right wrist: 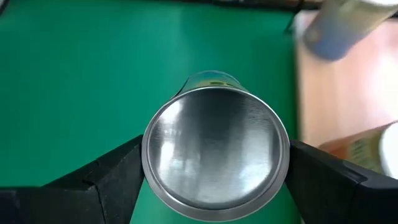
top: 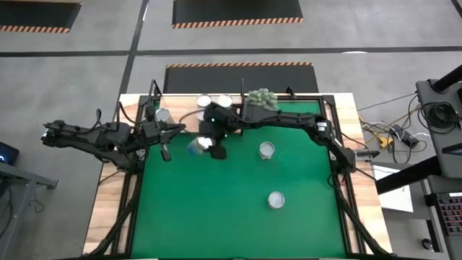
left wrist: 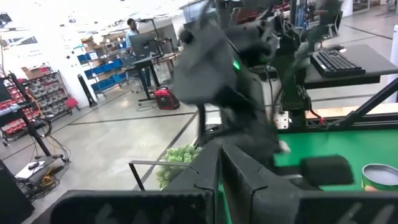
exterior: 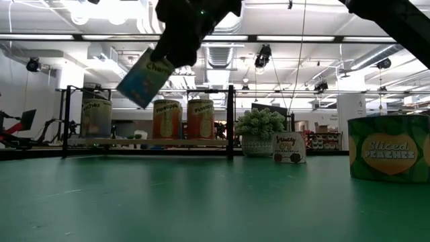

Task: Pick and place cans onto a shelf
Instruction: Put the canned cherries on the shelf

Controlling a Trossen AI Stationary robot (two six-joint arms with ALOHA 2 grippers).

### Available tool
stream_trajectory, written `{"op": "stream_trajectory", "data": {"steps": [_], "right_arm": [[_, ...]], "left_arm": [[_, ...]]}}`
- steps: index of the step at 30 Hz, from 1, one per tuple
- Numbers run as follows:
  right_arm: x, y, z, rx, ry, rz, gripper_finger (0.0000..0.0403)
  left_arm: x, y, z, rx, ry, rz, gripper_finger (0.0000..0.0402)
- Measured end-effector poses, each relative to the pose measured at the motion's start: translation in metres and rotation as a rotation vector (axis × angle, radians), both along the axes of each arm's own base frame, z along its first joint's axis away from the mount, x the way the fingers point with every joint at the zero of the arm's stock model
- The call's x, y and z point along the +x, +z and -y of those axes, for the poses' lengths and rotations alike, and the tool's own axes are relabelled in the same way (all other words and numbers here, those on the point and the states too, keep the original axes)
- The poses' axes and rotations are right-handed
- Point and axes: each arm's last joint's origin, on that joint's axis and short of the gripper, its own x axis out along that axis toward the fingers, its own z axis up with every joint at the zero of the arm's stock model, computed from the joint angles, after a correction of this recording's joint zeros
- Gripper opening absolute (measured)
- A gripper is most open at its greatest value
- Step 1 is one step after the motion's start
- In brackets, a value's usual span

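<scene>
High view — right gripper [top: 207,144] clamped on tilted can [exterior: 145,77], above mat [top: 238,209]; left gripper [top: 165,153] — fingers closed, empty.

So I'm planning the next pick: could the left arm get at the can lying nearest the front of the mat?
Probably not easily. That can sits right of centre, far from the left gripper; the right gripper, holding a can, hangs between them.

green can [exterior: 388,157] at right: "Sliced PEACHES" | tilted can [exterior: 145,78] held aloft in right hand [exterior: 176,48]: begins "Che", rest hidden | two orange cans [exterior: 167,119] on the shelf [exterior: 148,142]: "Pineapple" (blurry) | small can [exterior: 289,148] beside plant [exterior: 259,131]: unreadable
</scene>
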Motion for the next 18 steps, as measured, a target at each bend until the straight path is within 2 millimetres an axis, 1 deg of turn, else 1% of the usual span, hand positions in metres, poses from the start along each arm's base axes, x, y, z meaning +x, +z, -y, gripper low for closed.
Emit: {"op": "stream_trajectory", "data": {"steps": [3,6,13,18], "right_arm": [[-0.001,-0.017,-0.008,0.003,0.021,-0.057,0.0325],[-0.001,-0.029,-0.013,0.006,0.032,-0.094,0.0325],[-0.004,-0.049,-0.015,0.017,0.028,-0.15,0.0328],[-0.003,-0.054,-0.015,0.028,0.014,-0.147,0.0342]], "left_arm": [[0.0,0.0,0.0,0.0,0.0,0.0,0.0],[0.0,0.0,0.0,0.0,0.0,-0.001,0.0],[0.0,0.0,0.0,0.0,0.0,0.001,0.0],[0.0,0.0,0.0,0.0,0.0,0.001,0.0]]}}
